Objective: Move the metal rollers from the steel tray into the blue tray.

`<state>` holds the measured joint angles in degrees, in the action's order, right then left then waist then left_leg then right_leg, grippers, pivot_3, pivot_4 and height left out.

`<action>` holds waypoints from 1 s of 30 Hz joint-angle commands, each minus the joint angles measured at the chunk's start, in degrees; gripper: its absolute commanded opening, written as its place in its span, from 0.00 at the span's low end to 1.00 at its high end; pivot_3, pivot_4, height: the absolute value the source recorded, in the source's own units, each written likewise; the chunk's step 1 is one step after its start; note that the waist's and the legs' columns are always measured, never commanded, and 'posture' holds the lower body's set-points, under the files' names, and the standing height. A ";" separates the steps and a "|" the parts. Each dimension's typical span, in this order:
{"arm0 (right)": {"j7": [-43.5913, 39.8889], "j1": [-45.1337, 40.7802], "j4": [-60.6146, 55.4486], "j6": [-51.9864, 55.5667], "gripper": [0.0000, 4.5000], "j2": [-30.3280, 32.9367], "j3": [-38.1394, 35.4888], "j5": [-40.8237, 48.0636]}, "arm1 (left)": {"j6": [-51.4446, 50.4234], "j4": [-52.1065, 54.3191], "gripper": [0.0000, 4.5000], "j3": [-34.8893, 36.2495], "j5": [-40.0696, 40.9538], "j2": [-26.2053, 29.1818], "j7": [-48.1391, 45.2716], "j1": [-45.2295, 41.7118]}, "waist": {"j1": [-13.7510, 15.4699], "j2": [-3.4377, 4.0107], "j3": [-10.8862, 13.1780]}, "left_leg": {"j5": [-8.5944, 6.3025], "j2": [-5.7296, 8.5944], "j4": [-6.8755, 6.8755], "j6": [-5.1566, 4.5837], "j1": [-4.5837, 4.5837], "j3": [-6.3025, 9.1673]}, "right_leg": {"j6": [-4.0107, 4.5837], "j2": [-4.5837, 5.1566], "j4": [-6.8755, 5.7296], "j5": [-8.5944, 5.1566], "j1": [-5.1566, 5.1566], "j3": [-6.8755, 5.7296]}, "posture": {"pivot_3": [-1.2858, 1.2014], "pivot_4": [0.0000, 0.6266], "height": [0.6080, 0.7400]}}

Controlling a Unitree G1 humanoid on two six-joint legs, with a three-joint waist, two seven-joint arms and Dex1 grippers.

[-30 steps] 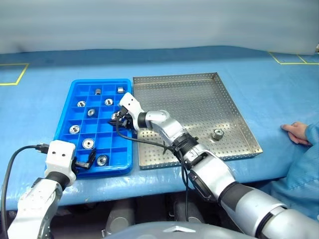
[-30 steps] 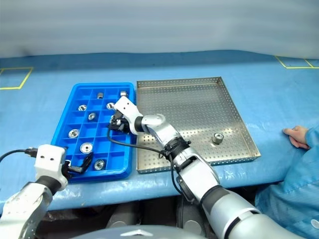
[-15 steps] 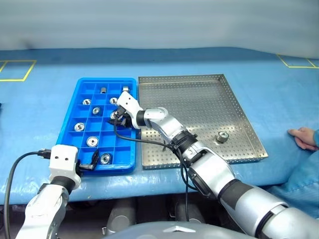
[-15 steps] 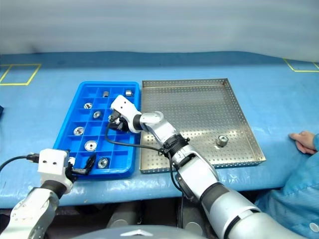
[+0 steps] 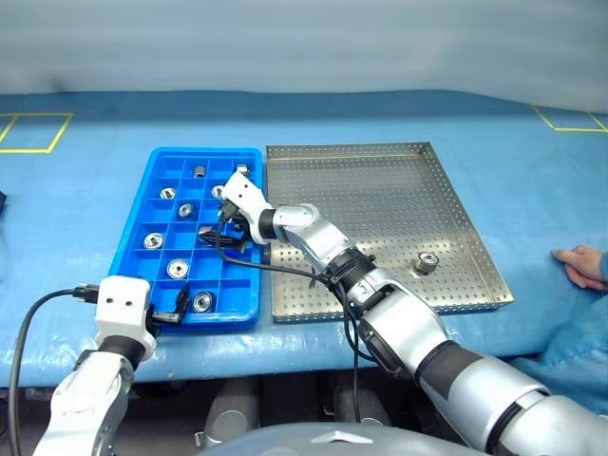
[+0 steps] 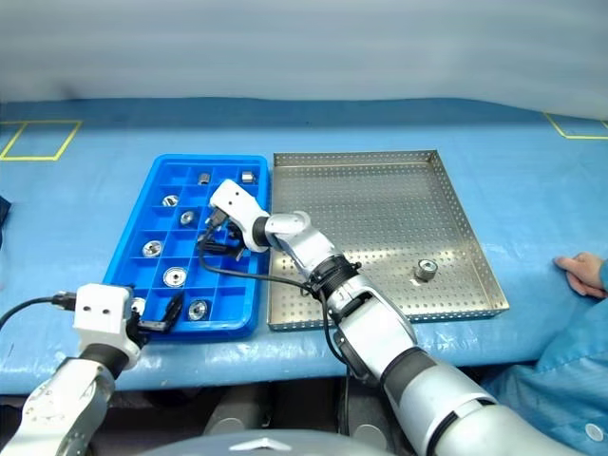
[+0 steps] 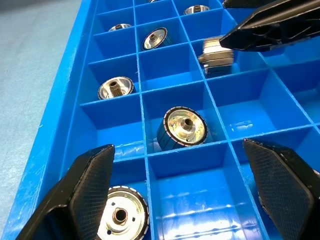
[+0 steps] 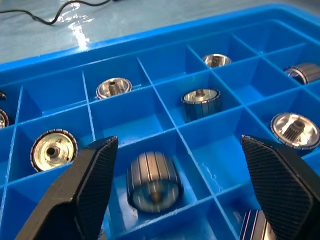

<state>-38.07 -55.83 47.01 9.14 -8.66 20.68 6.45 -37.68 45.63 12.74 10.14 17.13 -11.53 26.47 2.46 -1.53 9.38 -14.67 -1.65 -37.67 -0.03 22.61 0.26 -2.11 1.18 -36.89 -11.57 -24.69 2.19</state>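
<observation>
A person's hand [image 5: 577,258] rests on the blue table cover [image 5: 85,199], which carries yellow tape lines [image 5: 38,133].

Steel tray [image 5: 380,180] floor lies mostly bare, one roller [image 5: 427,262] near its right rim. Blue tray [image 5: 141,220] is crossed by the right gripper [image 5: 220,236], jaws spread; its cable is draped over the rim. Near corner is blocked by the left gripper [image 5: 167,310]. A person's hand [image 5: 577,261] rests right of the steel tray.

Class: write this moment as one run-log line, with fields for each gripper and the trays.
right gripper: open over blue tray, roller dropped | left gripper: open | steel tray: one roller left
</observation>
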 commanded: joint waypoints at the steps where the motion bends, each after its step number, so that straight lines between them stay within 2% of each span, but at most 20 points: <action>1: 1.14 2.36 -13.68 2.40 0.90 -5.07 -1.26 2.17 | -0.41 -0.28 1.00 -1.94 0.10 0.83 -0.87 -2.49 | 0.05 0.02 0.01 | 0.00 0.01 0.01 0.00 0.01 0.01 | -0.01 0.00 0.01 0.01 -0.01 -0.01 | 0.61 0.24 1.00; 8: 5.09 17.05 -43.24 18.82 0.90 11.48 -5.08 0.87 | 0.39 -2.80 1.00 -6.27 4.41 -0.20 -4.39 -13.58 | 1.13 0.03 -0.05 | 0.02 0.21 -0.18 0.03 0.18 0.37 | 0.04 0.23 0.04 0.02 0.18 -0.24 | 0.57 0.24 1.00; 12: 8.51 25.43 -57.33 27.73 0.90 22.02 -7.41 -2.71 | 0.71 -6.03 1.00 -9.16 5.71 1.36 -7.82 -19.71 | -0.32 0.10 -0.01 | 0.03 0.43 -0.40 -0.01 0.27 0.22 | -0.17 0.41 0.08 0.13 0.17 -0.12 | 0.53 0.24 1.00; 16: 13.05 30.90 -65.28 34.35 0.90 29.87 -9.52 -7.86 | 1.30 -9.62 1.00 -11.22 6.18 2.67 -10.57 -24.36 | -3.16 0.17 -0.01 | 0.02 0.30 -0.30 0.00 0.21 0.15 | -0.19 0.21 0.04 0.10 0.10 -0.04 | 0.49 0.24 1.00; 19: 15.77 34.23 -67.88 38.53 0.90 31.80 -12.72 -8.75 | 1.80 -12.67 1.00 -12.90 5.40 3.26 -11.32 -27.21 | -4.88 0.17 -0.02 | 0.02 0.22 -0.24 0.00 0.13 0.13 | -0.30 0.08 -0.02 0.16 0.11 0.05 | 0.48 0.24 1.00; 24: 18.72 37.53 -67.49 41.67 0.90 30.24 -13.54 -8.83 | 2.45 -15.80 1.00 -15.40 5.70 3.40 -12.89 -30.63 | -7.02 0.17 -0.02 | 0.02 0.17 -0.27 -0.01 0.09 0.06 | -0.71 -0.03 -0.02 0.17 0.11 0.25 | 0.46 0.24 1.00; 30: 21.69 39.93 -69.54 44.22 0.90 30.24 -13.49 -10.26 | 2.72 -17.05 1.00 -18.01 5.34 4.33 -14.92 -32.87 | -7.88 0.17 -0.02 | 0.01 0.24 -0.37 -0.03 0.08 -0.16 | -0.74 0.02 0.03 0.18 0.10 0.54 | 0.45 0.24 1.00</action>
<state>-17.48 -15.97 -19.46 53.20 20.90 8.14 -2.87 -36.03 28.14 -4.93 15.75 20.92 -25.94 -5.76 -5.42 -1.36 9.36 -14.67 -1.40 -38.04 -0.07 22.69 0.08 -2.88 1.20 -36.86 -11.38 -24.59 2.75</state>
